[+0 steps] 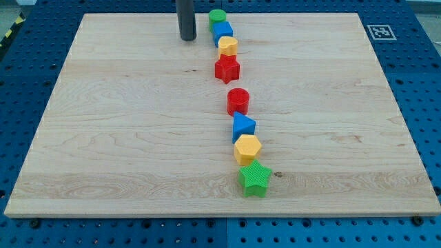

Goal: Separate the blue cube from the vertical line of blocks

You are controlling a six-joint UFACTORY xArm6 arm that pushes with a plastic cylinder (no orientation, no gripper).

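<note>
Running up the wooden board (124, 138) from the near edge: green star (254, 179), touching yellow hexagon (247, 149), touching blue wedge-like block (242, 126); then, across a small gap, red cylinder (238, 100). Farther on, another gap, then red star (227, 69), yellow block (228, 47) pressed against its far side, shape unclear. Next, blue cube (222, 31): bright blue, squarish, wedged between yellow block on the near side and green cylinder (218, 16) at the far end, touching both. Just left of the cube, slightly apart: my tip (187, 39), a bare dark rod holding nothing, touching no block. Blue perforated table (413, 83) all around the board.
</note>
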